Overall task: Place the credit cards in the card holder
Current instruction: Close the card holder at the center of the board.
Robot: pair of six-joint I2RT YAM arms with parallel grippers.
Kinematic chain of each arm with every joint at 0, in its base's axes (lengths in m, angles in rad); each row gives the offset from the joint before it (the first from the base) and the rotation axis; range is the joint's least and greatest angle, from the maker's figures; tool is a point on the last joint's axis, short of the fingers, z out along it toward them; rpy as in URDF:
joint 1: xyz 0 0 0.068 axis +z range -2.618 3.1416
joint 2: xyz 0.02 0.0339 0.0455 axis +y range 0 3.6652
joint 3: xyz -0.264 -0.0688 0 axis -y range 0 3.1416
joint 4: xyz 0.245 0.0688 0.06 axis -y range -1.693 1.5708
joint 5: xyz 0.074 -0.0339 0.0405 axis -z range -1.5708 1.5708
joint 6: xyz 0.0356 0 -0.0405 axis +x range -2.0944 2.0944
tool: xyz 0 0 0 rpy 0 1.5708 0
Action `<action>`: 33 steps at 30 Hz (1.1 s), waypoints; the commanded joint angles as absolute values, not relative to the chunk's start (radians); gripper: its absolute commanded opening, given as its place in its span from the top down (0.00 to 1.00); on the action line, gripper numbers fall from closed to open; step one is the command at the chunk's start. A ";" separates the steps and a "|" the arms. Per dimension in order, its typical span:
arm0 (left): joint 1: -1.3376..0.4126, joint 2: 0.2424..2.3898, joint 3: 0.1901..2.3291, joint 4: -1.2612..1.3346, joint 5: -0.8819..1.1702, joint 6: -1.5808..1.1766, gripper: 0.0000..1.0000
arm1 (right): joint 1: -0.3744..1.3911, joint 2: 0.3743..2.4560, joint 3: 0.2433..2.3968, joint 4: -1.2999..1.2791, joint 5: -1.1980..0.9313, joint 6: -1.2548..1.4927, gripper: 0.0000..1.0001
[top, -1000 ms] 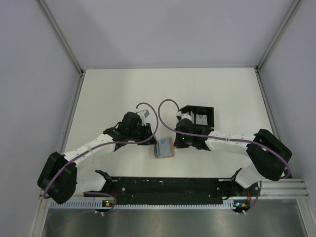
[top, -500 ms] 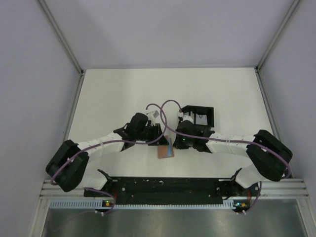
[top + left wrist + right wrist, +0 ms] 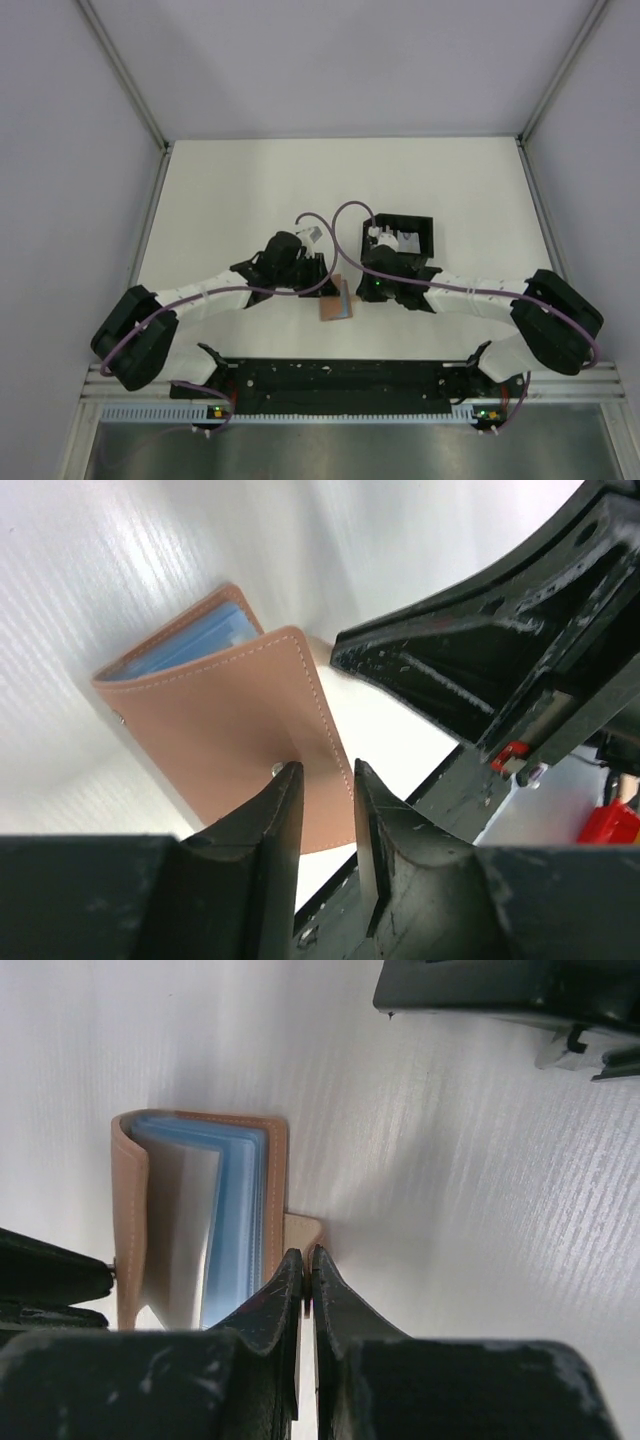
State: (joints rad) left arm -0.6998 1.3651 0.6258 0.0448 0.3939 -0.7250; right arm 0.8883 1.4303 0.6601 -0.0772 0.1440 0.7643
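**On the counter, card holder spread between two arms**

Near the middle of the white counter [image 3: 230, 190], a flat tan-brown leather-like card holder [image 3: 338, 300] is propped open, with its blue inner leaves [image 3: 235, 1210] showing. One thin tan cover edge is pinched by the clenched right fingers [image 3: 275, 1305]. The part-spread left fingers [image 3: 265, 820] are both at the outer face of the other cover, not gripping it. No loose credit card can be made out. A black square tray [image 3: 420, 222] stands near. The slim pinch could slip and the holder snap closed, or the left fingers could push it. The two wrists, held very close, could be knocked together. No brand or writing can be read.
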 commanded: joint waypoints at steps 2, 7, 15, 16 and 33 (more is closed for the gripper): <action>-0.710 1.276 0.690 -0.095 0.344 -0.631 0.74 | 0.899 1.379 0.653 -0.120 0.178 0.764 1.00; -0.710 1.276 0.677 -0.143 0.311 -0.597 0.87 | 0.899 1.376 0.660 -0.130 0.178 0.758 1.00; -0.712 1.192 0.637 -0.146 0.237 -0.600 0.95 | 0.899 1.379 0.664 -0.143 0.176 0.756 1.00; -0.712 1.177 0.637 -0.158 0.215 -0.592 0.96 | 0.900 1.381 0.666 -0.143 0.175 0.755 1.00; -0.709 1.153 0.551 -0.186 0.127 -0.634 0.96 | 0.897 1.387 0.675 -0.147 0.170 0.753 1.00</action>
